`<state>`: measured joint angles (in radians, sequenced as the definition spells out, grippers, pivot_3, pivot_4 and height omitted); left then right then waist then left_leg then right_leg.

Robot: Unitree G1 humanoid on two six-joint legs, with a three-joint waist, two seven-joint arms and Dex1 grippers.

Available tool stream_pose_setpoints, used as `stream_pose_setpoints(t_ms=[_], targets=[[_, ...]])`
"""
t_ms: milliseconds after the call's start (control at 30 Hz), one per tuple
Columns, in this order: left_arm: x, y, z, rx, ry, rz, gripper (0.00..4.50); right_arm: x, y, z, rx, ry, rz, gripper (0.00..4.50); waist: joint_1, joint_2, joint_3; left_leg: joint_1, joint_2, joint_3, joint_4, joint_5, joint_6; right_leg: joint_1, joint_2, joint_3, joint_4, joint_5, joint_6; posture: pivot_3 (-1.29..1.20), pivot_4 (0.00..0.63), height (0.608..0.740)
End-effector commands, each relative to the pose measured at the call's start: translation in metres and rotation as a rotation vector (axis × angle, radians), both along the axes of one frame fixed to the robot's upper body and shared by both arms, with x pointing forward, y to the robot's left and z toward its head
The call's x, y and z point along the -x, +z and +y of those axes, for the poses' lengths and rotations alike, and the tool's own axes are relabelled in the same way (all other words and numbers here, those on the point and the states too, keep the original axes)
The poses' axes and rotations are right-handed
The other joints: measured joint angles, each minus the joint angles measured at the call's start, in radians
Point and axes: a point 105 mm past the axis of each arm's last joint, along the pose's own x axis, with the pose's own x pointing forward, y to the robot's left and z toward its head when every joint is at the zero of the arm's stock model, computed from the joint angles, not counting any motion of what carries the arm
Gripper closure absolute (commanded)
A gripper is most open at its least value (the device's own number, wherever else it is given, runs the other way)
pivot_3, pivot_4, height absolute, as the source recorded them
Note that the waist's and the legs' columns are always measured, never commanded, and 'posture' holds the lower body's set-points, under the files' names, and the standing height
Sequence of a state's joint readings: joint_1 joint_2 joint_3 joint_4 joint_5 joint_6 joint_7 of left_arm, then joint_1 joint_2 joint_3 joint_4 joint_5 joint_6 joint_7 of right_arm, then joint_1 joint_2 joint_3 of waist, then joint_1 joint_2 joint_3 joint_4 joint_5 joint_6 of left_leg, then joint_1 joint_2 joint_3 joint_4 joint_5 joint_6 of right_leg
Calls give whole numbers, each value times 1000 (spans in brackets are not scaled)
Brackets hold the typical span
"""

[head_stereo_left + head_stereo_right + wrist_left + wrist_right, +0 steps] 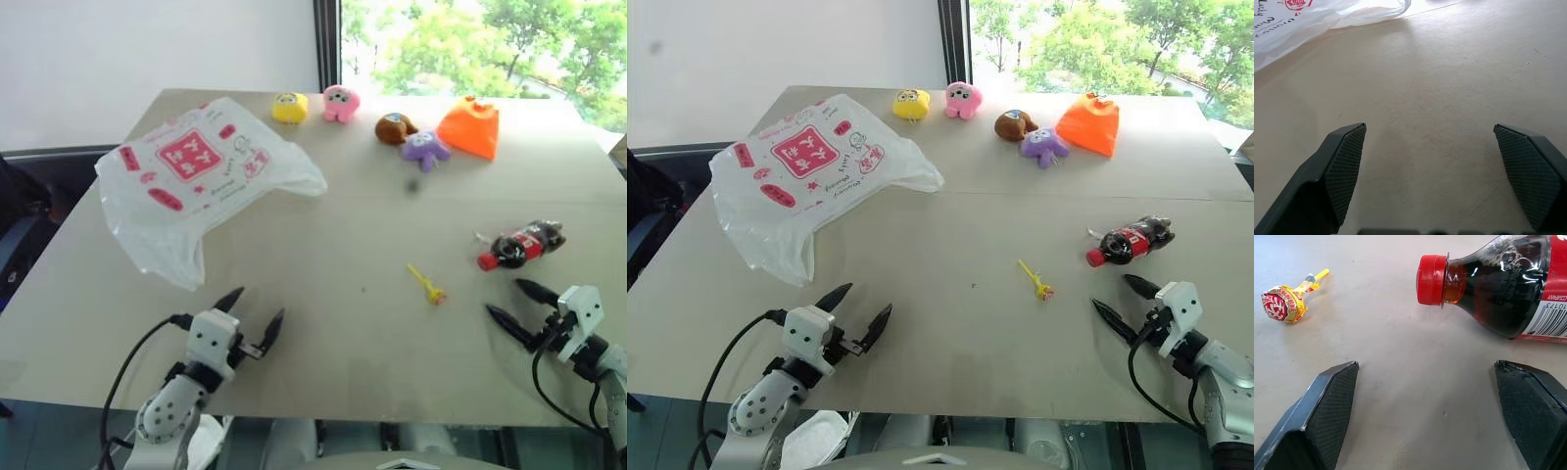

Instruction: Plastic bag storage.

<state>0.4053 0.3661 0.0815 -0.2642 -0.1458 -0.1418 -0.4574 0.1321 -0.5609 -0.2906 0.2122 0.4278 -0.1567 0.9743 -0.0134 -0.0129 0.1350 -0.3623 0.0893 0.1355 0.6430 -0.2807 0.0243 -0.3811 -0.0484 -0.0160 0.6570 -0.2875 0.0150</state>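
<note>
The plastic bag (196, 176), thin translucent white with a red square logo and red marks, lies crumpled on the table's far left; its edge (1312, 19) also appears in the left wrist view. My left gripper (253, 315) rests open near the front edge, a short way in front of the bag, nothing between its fingers. My right gripper (514, 302) is open at the front right, just short of a small cola bottle (522, 244) lying on its side, red cap (1430, 280) toward the fingers.
A wrapped lollipop (429, 287) lies mid-table, near the bottle. Along the far edge sit a yellow plush (289, 107), a pink plush (341, 102), a brown plush (394, 128), a purple plush (425, 149) and an orange cloth pouch (470, 128). The beige table (343, 333) is bare at front centre.
</note>
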Motion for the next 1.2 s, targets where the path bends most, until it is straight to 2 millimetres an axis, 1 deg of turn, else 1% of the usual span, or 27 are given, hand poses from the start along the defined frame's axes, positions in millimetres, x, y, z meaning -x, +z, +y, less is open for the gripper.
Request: stream_pose_setpoints(t_ms=[33, 433, 833, 967, 1000, 1067, 1133, 1200], targets=[[7, -13, 3, -8, 1, 57, 45, 4, 2, 2, -1, 18, 0, 0, 0, 0, 0, 0, 0, 0, 0, 0, 0, 0, 0, 0, 0, 0, 0, 0, 150, 740], [8, -14, 3, -2, 13, 57, 45, 6, 3, 3, 7, 31, 5, 0, 1, 0, 0, 0, 0, 0, 0, 0, 0, 0, 0, 0, 0, 0, 0, 0, 150, 740], [8, -14, 0, 9, 25, 46, 45, 2, 7, 6, 6, 51, -10, 0, 1, 0, 0, 0, 0, 0, 0, 0, 0, 0, 0, 0, 0, 0, 0, 0, 150, 740], [4, -4, 6, -4, 66, -17, 45, 0, 19, 24, -10, 126, -38, 0, 0, 0, 0, 0, 0, 0, 0, 0, 0, 0, 0, 0, 0, 0, 0, 0, 150, 740], [2, 2, 8, -8, 80, -46, 45, 0, 23, 30, -24, 150, -47, 0, 1, 0, 0, 0, 0, 0, 0, 0, 0, 0, 0, 0, 0, 0, 0, 0, 150, 740], [-1, 18, 12, 42, 122, -109, 45, 0, 33, 46, -45, 216, -73, 0, 0, 0, 1, -1, 0, 0, 0, 0, 0, -1, 0, 0, 0, 0, 0, 0, 150, 740], [1, 34, 12, 26, 189, -200, 45, 3, 47, 72, -73, 307, -109, 0, 0, -3, 2, -2, 0, 0, 0, 0, 0, -1, 0, 0, 0, 0, 0, 0, 150, 740], [5, 42, 12, 3, 284, -266, 45, 7, 59, 97, -85, 394, -139, 0, -1, -4, 3, -3, 1, -1, 0, 0, 0, -3, -1, 0, 0, 0, 0, 0, 150, 740]])
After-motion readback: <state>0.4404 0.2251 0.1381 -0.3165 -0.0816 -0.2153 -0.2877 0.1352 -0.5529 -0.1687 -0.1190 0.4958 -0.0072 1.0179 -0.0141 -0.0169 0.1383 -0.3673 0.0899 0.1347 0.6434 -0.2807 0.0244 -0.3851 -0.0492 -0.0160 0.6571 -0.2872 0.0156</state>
